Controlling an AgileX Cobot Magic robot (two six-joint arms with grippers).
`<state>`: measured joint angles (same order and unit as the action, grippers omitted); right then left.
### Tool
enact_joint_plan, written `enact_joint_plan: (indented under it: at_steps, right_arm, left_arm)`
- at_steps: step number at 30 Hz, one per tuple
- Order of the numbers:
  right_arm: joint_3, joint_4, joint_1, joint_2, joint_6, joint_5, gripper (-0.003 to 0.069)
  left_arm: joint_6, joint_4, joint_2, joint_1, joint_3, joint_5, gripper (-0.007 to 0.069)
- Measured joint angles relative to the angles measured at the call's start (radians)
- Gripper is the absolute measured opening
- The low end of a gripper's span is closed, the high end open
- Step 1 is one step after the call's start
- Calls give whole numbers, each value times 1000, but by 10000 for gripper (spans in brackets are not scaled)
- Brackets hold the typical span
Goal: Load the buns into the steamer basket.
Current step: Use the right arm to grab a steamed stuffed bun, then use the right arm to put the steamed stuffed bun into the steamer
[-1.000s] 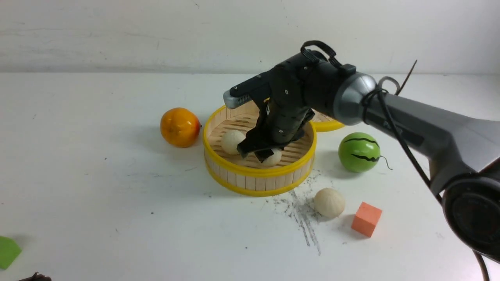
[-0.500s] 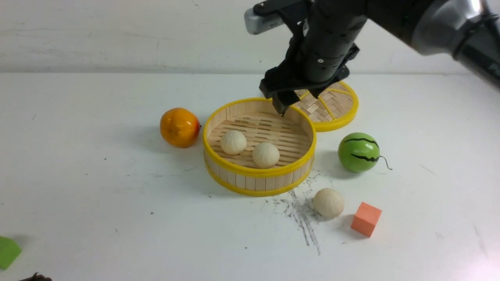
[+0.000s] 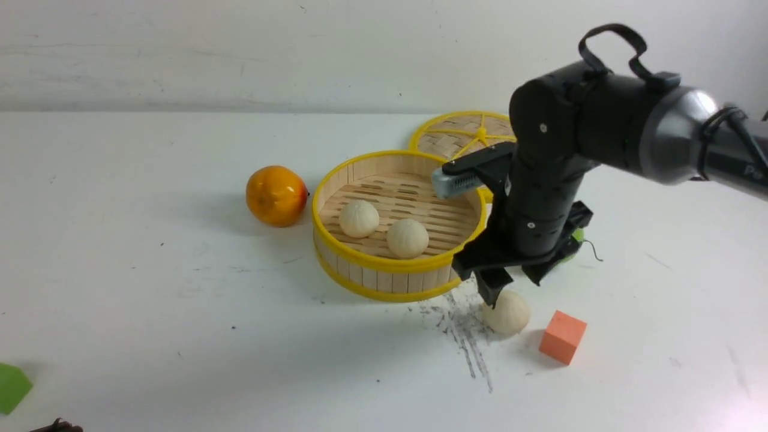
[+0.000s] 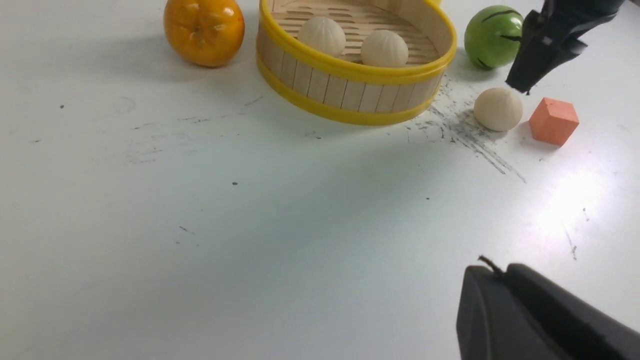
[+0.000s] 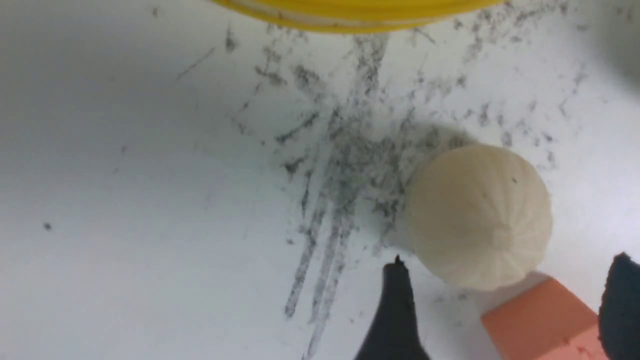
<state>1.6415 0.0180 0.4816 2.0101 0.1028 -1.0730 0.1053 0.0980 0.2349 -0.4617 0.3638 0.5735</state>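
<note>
Of the left gripper (image 4: 492, 272) only a dark tip is seen, low in the left wrist view; its jaws are pressed together, nothing is held, and it is kept well apart from the task's things. On the white desk (image 3: 150, 288) a green piece (image 3: 11, 387) is cut off by the left edge of the front view. Further right an orange fruit (image 3: 276, 195) is set near the steamer basket (image 3: 396, 264), and in the basket two buns (image 3: 359, 218) (image 3: 407, 238) are seen side by side on the slatted floor. Behind the basket a flat woven lid (image 3: 462, 135) with yellow spokes is laid, partly hidden by the right arm (image 3: 624, 126). That arm is stretched in from the right at a height, bent sharply down at the wrist, and its right gripper (image 3: 515, 289) is pointed at the desk just in front of the basket's right side. The jaws are spread and nothing is pinched; the third bun (image 3: 509, 313) is found just below them, on grey scuff marks (image 3: 462, 336), outside the basket. Whether a fingertip (image 5: 395, 310) is touching that bun cannot be told. A green striped ball (image 4: 492, 36) is mostly covered by the gripper in the front view, and an orange cube (image 3: 562, 336) is placed just beside the bun on its right.
</note>
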Motion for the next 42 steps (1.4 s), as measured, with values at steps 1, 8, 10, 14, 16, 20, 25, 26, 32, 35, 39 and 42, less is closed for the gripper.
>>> enact_joint_plan:
  at_steps: [1,8,10,14,16,20,25,26,32,35,39,42]
  right_arm:
    - [-1,8,0,15,7,16,510]
    - [-2,49,-2,103,22,65,456]
    - [-2,52,-2,115,22,64,365]
    - [43,59,-2,105,22,22,89]
    - [98,60,-2,95,18,-7,24]
    - [271,60,-2,83,6,-10,18]
    - [384,62,-2,95,-5,112,21]
    - [388,62,-2,101,-5,135,25]
    - [393,64,-2,215,-5,224,145]
    - [392,72,-2,262,-4,243,273]
    - [392,82,-2,276,22,249,447]
    - [415,89,-2,270,30,222,536]
  left_arm:
    - [0,1,0,0,0,-1,29]
    - [0,4,0,0,0,-2,36]
    - [0,4,0,0,0,-3,38]
    - [0,4,0,0,0,-3,39]
    - [0,4,0,0,0,-3,39]
    - [0,4,0,0,0,-6,46]
    - [0,4,0,0,0,-6,52]
    - [0,4,0,0,0,-6,52]
    - [0,4,0,0,0,-11,57]
    - [0,4,0,0,0,-11,59]
    - [0,4,0,0,0,-10,66]
    - [0,4,0,0,0,-10,70]
